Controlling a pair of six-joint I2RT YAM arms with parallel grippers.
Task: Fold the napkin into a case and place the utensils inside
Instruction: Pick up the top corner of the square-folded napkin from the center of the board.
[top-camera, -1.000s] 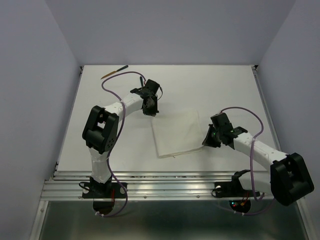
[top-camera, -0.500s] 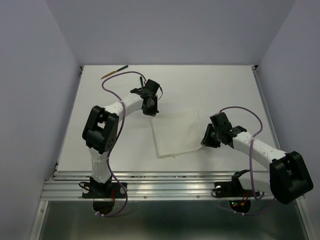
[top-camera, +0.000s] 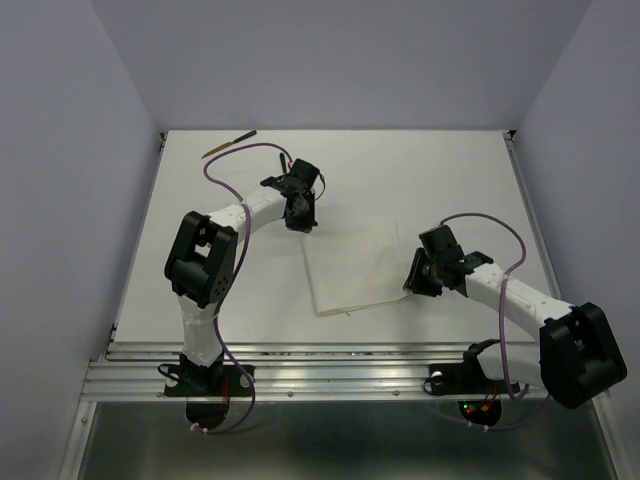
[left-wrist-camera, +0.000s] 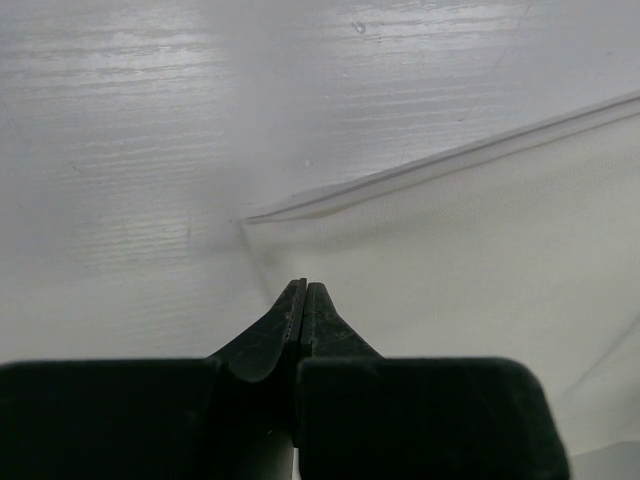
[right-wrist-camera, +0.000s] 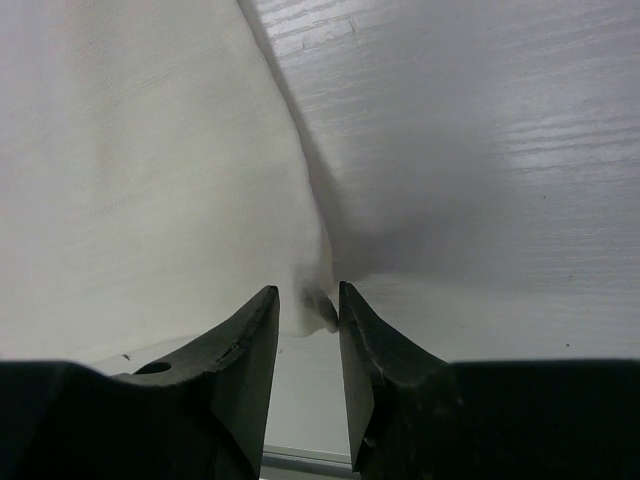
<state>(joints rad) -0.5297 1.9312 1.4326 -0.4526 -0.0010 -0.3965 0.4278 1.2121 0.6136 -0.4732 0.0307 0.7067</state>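
**newbie:** How do your jaws look from the wrist cams?

**regular:** Your left jaws are pressed fully together, tips down by the 11 o'clock corner of the napkin (top-camera: 350, 265). No cloth is pinched. Your right jaws stand partly apart at its 4 o'clock corner, with a nub of cloth edge loose in the gap.

**newbie:** And everything else?

**regular:** The napkin lies flat mid-table (top-camera: 450, 170). One utensil sits at the table's 11 o'clock corner, well apart from it.

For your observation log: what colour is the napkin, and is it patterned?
The napkin is plain white, unpatterned; best seen in the top external view.
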